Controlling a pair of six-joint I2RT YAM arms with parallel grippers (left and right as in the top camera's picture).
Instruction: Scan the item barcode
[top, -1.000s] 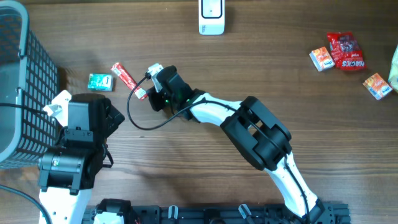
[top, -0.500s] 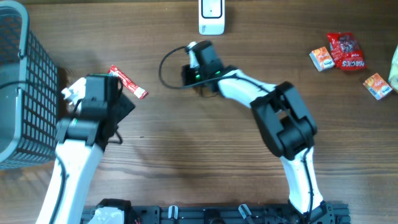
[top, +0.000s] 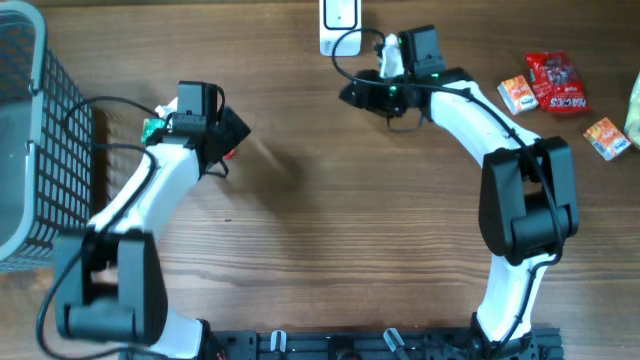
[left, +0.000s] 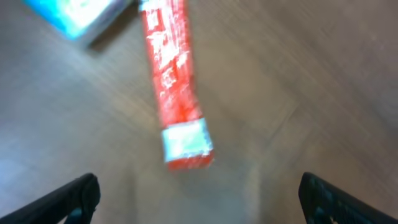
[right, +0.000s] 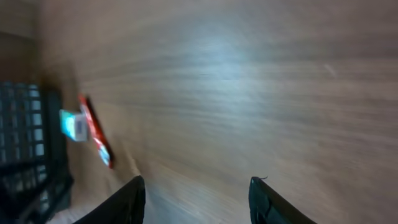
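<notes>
Ideally, the left pincer (left: 199, 198), spread wide and empty, comes straight down so its fingers straddle the red stick packet (left: 177, 81). That packet lies flat on the desk (top: 320, 230) just ahead of the tips, close to a teal packet (left: 81, 15). The grip should take the narrow sides near the middle. This leaves the pale label patch at the near end uncovered, in case the barcode sits there, and keeps clear of the teal packet. The right pincer (right: 196, 200), parted and holding nothing, hangs near the white scanner (top: 340, 25).
</notes>
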